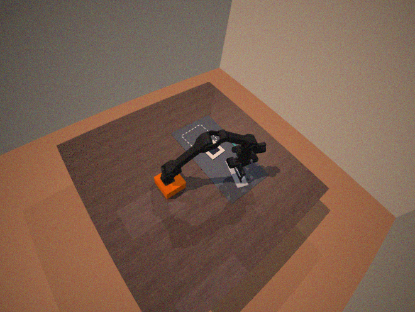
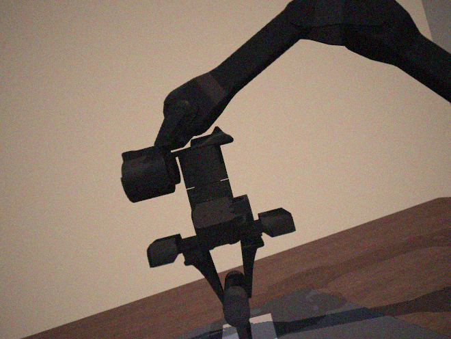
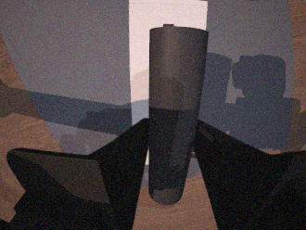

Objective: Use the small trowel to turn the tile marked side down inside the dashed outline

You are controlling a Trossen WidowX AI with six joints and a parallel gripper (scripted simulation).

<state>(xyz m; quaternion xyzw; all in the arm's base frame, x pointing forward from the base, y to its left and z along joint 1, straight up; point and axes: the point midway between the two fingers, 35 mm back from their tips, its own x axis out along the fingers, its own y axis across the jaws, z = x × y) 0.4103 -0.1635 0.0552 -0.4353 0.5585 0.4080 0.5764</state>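
My gripper (image 1: 237, 168) (image 2: 236, 299) (image 3: 169, 123) is shut on the trowel's dark round handle, with a finger on each side. The trowel (image 2: 236, 309) (image 3: 176, 79) stands over a white strip on the mat (image 1: 217, 169) (image 2: 364, 326) (image 3: 70, 60); its blade is hidden in the wrist view. A pale square with a dark middle (image 1: 214, 156), apparently the tile with its marked side up, lies on the mat, partly behind the arm. The dashed outline (image 1: 200, 124) is beside it at the mat's far end, partly covered by the arm.
The white strip (image 1: 241, 184) (image 3: 139, 60) lies under the trowel near the mat's near end. A small teal thing (image 1: 234, 144) shows behind the gripper. The arm's orange base (image 1: 174, 191) stands on the dark wooden table (image 1: 117, 161), left of the mat. The arm passes over the mat.
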